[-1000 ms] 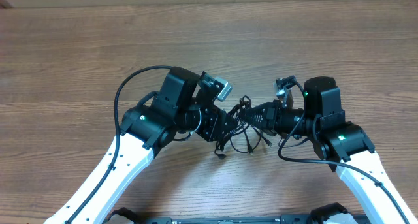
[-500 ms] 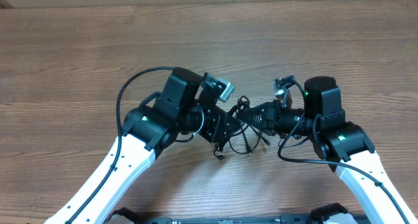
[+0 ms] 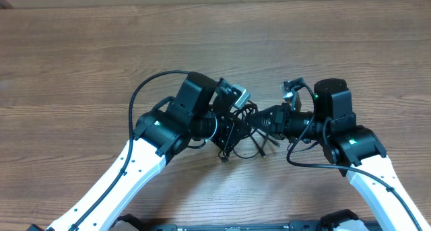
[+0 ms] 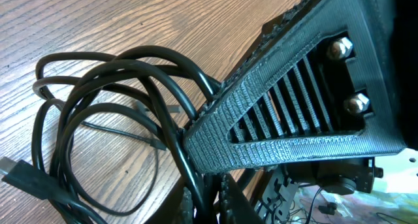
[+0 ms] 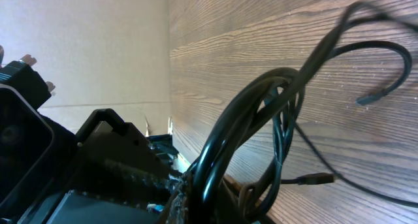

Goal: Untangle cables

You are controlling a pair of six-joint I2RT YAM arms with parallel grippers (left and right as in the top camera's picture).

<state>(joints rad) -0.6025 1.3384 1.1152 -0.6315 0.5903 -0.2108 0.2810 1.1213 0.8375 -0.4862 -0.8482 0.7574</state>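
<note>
A tangle of thin black cables (image 3: 250,133) is held up above the wooden table between my two grippers. My left gripper (image 3: 237,126) is shut on strands at the bundle's left side; in the left wrist view the cables (image 4: 117,106) loop over the wood and run down between its jaws (image 4: 212,198). My right gripper (image 3: 261,120) is shut on the bundle's right side; in the right wrist view thick loops of the cables (image 5: 261,113) rise from its jaws (image 5: 215,198), and a small plug (image 5: 320,179) hangs above the table.
The wooden table (image 3: 215,49) stretches away on all sides. A thick black cable (image 3: 145,89) arcs off the left arm, another (image 3: 303,160) loops under the right arm. The left wrist camera (image 3: 232,94) sits close above the bundle.
My left arm has moved right, closer to the right gripper, bunching the cables between them. The right arm has stayed still.
</note>
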